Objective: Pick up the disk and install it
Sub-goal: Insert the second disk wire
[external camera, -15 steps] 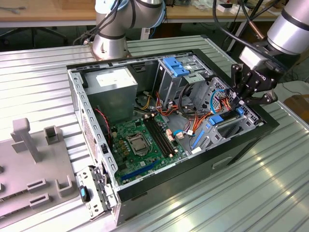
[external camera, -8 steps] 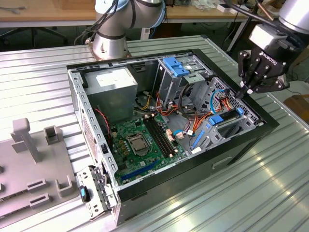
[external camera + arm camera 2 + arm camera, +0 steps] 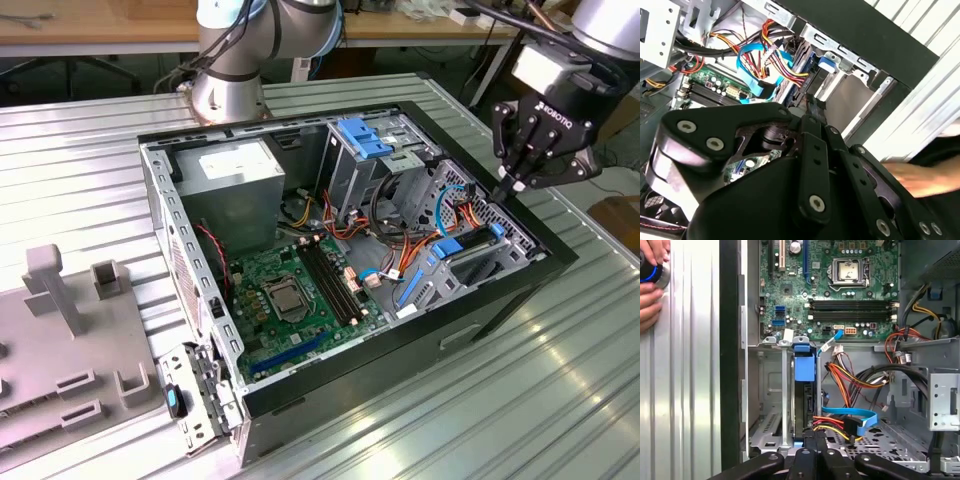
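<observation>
Disk point(image 3: 804, 405) stands on edge in the drive bay point(image 3: 770, 390), at 7 o'clock just below my gripper point(image 3: 510, 186) in the exterior view, long axis 8-to-2, my fingers pinched together on nothing.

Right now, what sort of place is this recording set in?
Probably a robotics lab bench: an open computer case lies on a ribbed metal table, a robot arm's base stands on that table, and wooden desks run behind it.
</observation>
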You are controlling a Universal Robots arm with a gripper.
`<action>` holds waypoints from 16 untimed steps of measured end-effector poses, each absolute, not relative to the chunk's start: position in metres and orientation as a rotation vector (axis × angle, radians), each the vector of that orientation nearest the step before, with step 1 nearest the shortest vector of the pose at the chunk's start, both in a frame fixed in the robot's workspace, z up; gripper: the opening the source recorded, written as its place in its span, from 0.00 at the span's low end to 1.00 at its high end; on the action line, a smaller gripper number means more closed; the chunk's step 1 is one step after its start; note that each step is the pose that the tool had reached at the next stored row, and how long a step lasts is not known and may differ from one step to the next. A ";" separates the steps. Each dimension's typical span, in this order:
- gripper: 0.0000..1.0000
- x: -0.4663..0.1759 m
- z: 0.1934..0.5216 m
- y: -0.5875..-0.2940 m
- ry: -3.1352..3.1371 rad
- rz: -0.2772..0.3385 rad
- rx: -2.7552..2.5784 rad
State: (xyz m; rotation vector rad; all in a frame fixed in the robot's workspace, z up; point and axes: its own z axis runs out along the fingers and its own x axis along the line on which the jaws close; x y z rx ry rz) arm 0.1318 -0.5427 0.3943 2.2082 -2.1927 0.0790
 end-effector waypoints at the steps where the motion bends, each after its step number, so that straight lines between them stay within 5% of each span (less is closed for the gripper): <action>1: 0.11 0.132 0.394 -0.539 -2.185 0.093 2.203; 8: 0.11 0.130 0.396 -0.523 -2.151 0.169 2.170; 14: 0.11 0.130 0.396 -0.522 -2.148 0.164 2.168; 16: 0.11 0.130 0.396 -0.522 -2.123 0.113 2.149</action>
